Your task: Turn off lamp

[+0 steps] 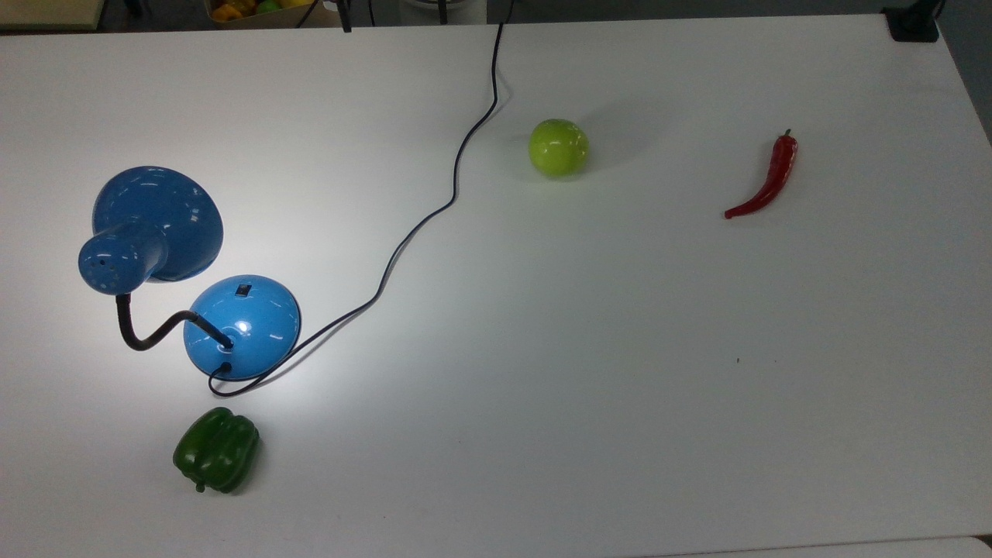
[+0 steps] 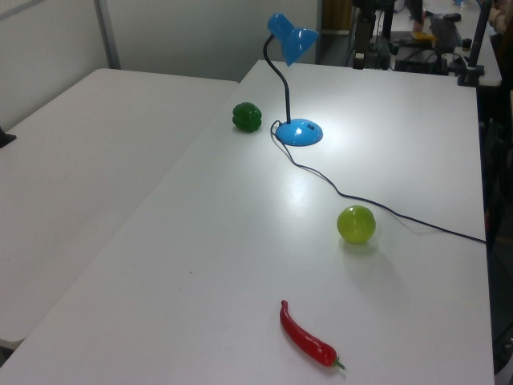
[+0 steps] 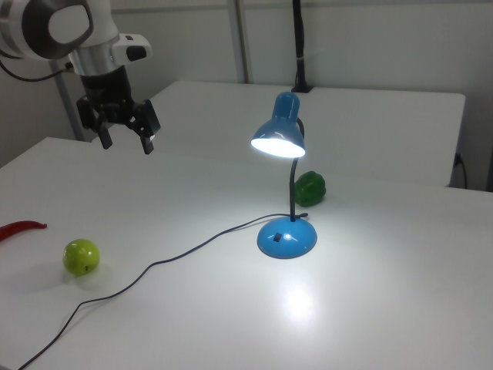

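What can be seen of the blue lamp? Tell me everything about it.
The lamp is glossy blue, metal or plastic by its shine. Its flared cone shade tilts downward and glows, casting a bright pool on the white table, so it is on. A black bendy gooseneck joins the shade to a round domed base bearing a small black switch. A black cord trails from the base across the table. The base stands on the table, with nothing else touching it.

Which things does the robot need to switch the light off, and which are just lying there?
Needed for the job:
- the lamp, lit up
- its switch on the round base
- the pincer, open, up in the air away from the lamp

Just lying about:
- green bell pepper
- green apple
- red chilli
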`<action>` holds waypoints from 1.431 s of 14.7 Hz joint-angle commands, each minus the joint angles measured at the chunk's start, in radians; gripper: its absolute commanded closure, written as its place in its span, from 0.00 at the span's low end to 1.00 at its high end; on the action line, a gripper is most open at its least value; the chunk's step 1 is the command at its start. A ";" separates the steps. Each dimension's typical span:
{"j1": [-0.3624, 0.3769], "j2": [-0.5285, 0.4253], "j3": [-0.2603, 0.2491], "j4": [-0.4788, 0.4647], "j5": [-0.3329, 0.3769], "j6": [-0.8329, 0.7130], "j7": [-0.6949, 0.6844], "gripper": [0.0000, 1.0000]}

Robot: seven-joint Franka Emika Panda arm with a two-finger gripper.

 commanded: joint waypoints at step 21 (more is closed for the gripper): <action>0.027 -0.024 -0.016 -0.017 -0.001 0.000 -0.017 0.83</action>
